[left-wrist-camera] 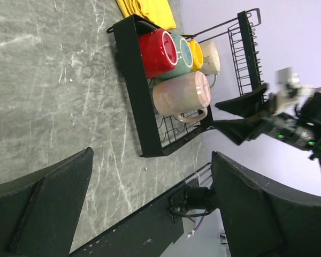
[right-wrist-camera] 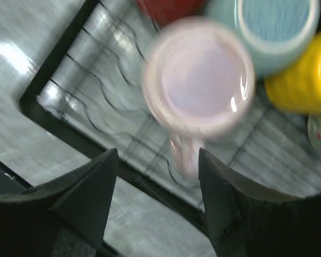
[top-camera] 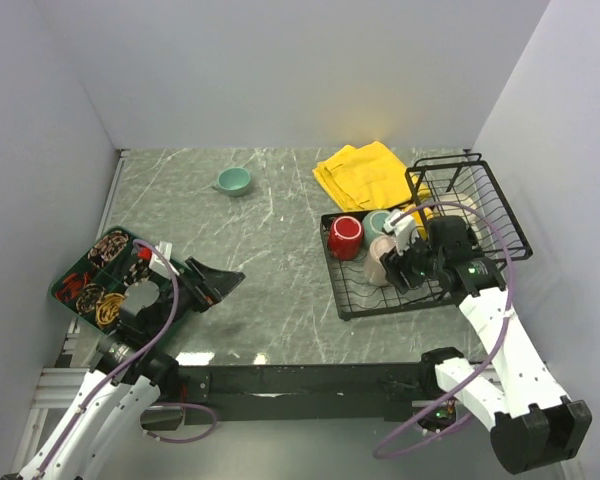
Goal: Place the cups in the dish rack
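My right end effector (right-wrist-camera: 158, 158) is released. Its fingers stand apart above the near corner of the dish rack (top-camera: 342, 300) and grip nothing. The pink mug (right-wrist-camera: 200, 75) sits in the rack below them, its handle pointing towards the gap between my fingers. That view is blurred, so I cannot say exactly how it rests on the wires.

Behind it in the rack stand the red mug (left-wrist-camera: 158, 51), the grey-teal mug (left-wrist-camera: 181, 53), the yellow mug (left-wrist-camera: 196, 55) and the cream mug (left-wrist-camera: 210, 56), packed close together. I count five mugs loaded.

The small teal cup (top-camera: 233, 180) is not yet loaded. It stands alone on the tabletop (top-camera: 270, 260) near the far wall, well apart from the rack.

My left end effector (left-wrist-camera: 150, 155) is spread wide and empty, raised well above the left side of the tabletop. I judge the task almost done, with only that teal cup left to carry over.
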You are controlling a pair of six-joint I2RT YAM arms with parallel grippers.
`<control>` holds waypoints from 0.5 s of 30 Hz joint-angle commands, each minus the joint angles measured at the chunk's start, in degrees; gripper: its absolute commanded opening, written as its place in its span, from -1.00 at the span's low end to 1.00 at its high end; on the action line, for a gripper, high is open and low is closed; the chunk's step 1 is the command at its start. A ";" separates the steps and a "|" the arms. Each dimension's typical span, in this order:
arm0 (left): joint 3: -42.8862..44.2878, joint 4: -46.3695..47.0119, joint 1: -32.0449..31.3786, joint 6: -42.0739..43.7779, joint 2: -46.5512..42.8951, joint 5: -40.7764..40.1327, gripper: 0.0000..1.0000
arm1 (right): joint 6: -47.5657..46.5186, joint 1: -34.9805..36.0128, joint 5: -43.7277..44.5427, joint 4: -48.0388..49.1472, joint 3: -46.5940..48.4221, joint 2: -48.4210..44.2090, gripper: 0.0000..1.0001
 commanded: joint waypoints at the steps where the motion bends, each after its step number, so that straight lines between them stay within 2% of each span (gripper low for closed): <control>1: 2.26 1.66 0.29 2.04 0.47 -0.63 0.93 | 4.53 8.54 -4.53 3.63 7.47 0.27 0.32; 4: 2.79 0.78 0.29 2.31 0.47 -0.89 0.93 | 6.48 10.08 -5.50 3.99 8.96 3.95 0.29; 15: 3.40 0.16 0.29 2.92 0.90 -0.98 0.93 | 2.00 15.17 -6.90 6.36 7.81 8.53 0.28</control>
